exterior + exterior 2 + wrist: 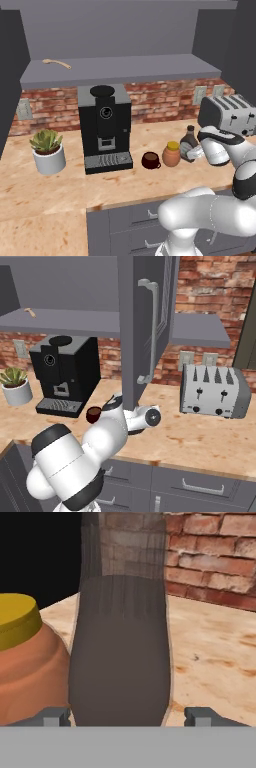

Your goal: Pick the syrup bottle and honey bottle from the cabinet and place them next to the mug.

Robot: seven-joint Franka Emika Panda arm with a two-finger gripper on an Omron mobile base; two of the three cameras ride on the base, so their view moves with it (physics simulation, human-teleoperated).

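The dark brown syrup bottle (189, 141) stands upright on the wooden counter, just right of the squat orange honey bottle (171, 154) with its yellow lid. The small maroon mug (150, 160) sits left of the honey bottle, also seen as the mug (93, 414). My gripper (193, 151) reaches in from the right at the syrup bottle's base. In the hand view the syrup bottle (120, 662) stands between the spread fingertips of the gripper (125, 716), with a gap on the right side, so the gripper is open. The honey bottle (25, 662) is close on the left. The cabinet shelf (120, 70) is above.
A black coffee machine (105, 127) stands left of the mug, and a potted plant (47, 150) further left. A silver toaster (227, 115) sits at the back right. An open cabinet door (150, 331) hangs over the counter. A small wooden utensil (56, 62) lies on the shelf.
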